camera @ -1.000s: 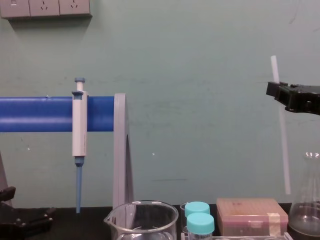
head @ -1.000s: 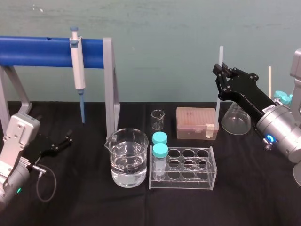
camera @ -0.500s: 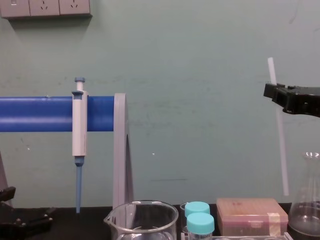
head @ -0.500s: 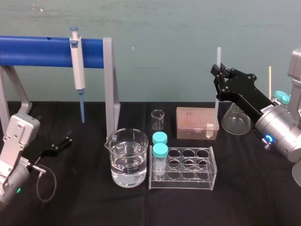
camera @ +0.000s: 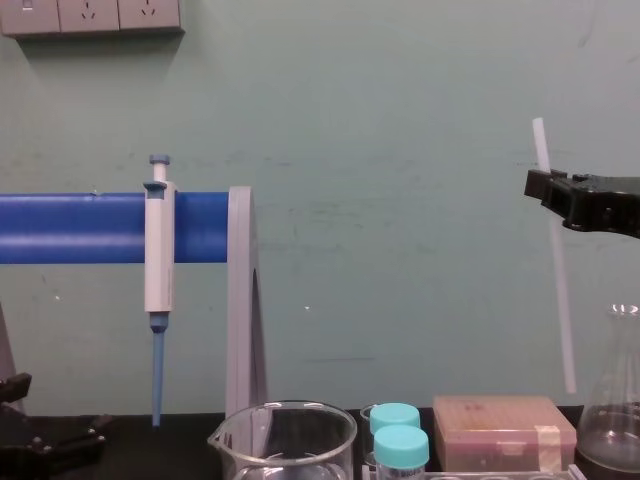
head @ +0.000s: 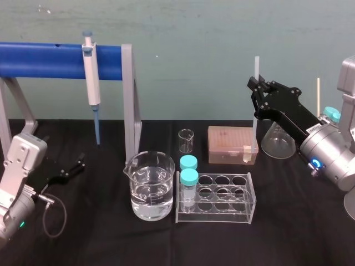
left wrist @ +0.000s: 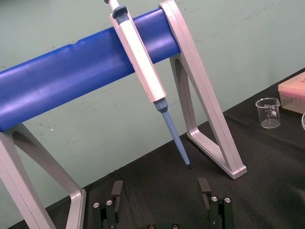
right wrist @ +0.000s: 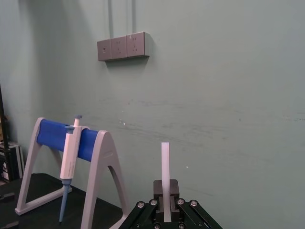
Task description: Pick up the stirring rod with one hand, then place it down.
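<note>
The right black flat-jawed gripper [head: 254, 87] is cut off at the chest view's right edge, and its jaws hide a short stretch of the long, thin white translucent stirring rod [head: 255, 130]. They are clamped on the rod's upper part. The rod hangs nearly upright in the air, its lower end near the pinkish rectangular box [head: 233, 144]. The left black gripper [left wrist: 159, 191] sits low over the black tabletop [head: 299, 221], its fingers apart.

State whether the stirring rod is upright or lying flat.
Nearly upright: the right gripper clamps the stirring rod near its top, lower end hanging free; the left gripper rests open.
</note>
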